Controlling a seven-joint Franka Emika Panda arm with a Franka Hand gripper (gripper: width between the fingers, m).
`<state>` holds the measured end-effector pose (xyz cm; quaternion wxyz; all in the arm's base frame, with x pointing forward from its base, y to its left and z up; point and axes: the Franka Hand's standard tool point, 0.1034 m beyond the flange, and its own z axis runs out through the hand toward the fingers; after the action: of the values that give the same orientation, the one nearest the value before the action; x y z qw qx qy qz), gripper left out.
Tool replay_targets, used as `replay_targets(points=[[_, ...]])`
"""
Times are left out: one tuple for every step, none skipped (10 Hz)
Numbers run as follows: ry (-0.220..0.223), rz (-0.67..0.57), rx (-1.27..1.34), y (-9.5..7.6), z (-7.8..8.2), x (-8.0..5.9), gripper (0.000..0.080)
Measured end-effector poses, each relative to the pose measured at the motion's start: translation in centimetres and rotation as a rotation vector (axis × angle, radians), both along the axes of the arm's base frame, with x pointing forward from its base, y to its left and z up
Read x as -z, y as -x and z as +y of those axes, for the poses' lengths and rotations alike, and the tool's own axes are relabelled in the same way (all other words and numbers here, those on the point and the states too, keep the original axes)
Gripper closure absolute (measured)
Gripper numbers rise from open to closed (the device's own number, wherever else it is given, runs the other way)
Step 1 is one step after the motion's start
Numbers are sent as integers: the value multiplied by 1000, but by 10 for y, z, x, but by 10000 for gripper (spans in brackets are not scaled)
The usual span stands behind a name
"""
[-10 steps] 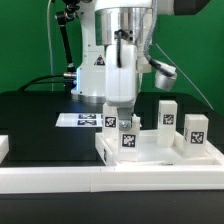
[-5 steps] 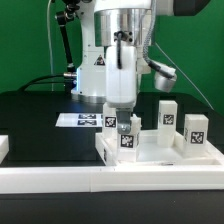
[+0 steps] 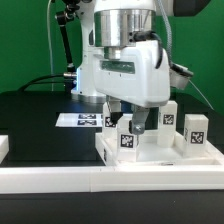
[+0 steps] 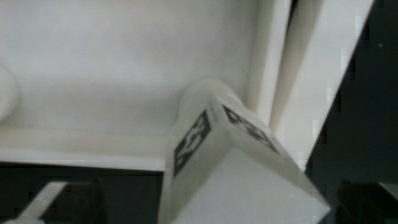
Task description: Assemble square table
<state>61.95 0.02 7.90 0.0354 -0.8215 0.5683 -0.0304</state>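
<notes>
The square tabletop (image 3: 160, 152) lies flat on the black table (image 3: 40, 115), pushed up against the long white rail (image 3: 100, 178) that borders the surface nearest the exterior camera. Its near edge runs along that rail, so no free room shows on that side. Toward the exterior view's left, the black surface is bare between the tabletop and a small white block (image 3: 4, 148) at the picture's edge. Behind the tabletop lies the flat marker board (image 3: 84, 120), near it but apart.

Four legs stand upright, their long axes vertical. One tagged leg (image 3: 127, 134) stands at the tabletop's near corner on the exterior view's left, its tag facing the camera. Another tagged leg (image 3: 196, 130) stands at the exterior view's right end. Two more, leg (image 3: 168, 113) and leg (image 3: 111, 114), stand farther back; whether these rest on the tabletop or behind it cannot be told.

The gripper (image 3: 127, 112) hangs straight down over the near corner leg, with the arm's bulky white body filling the space above. Its two dark fingers (image 3: 141, 120) stand apart, one on each side of the leg's top, with a slight gap visible, so nothing is clamped.

In the wrist view the same leg (image 4: 222, 150) rises close to the lens, one corner edge turned toward it with a tag on the face to either side, and the tabletop's raised rim (image 4: 267, 50) runs alongside.
</notes>
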Motion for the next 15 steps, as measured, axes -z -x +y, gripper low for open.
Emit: replay_targets(points=[[4,-1,-46,0,0,0,150],[11,-2,-115,0,0,0,150],[16,-3,-167,0,0,0,150],[29,-7,-301,-1,-1,-1,150],[43,-7,-392,-1,1,-1,150],[51,-7,-466,-1,3,0,150],[59,-9,-566,-1,3,0,150],[64,-10,-623,-1,3,0,150],[67,-10,-653,-1,6,0,150],[78,-7,-720,0,7,1,150],[81,-6,-752,0,8,1,150],[94,-3,-836,0,7,1,150],[100,-3,-890,0,6,1,150],[100,-2,-890,0,6,1,150],[100,-2,-887,0,6,1,271]])
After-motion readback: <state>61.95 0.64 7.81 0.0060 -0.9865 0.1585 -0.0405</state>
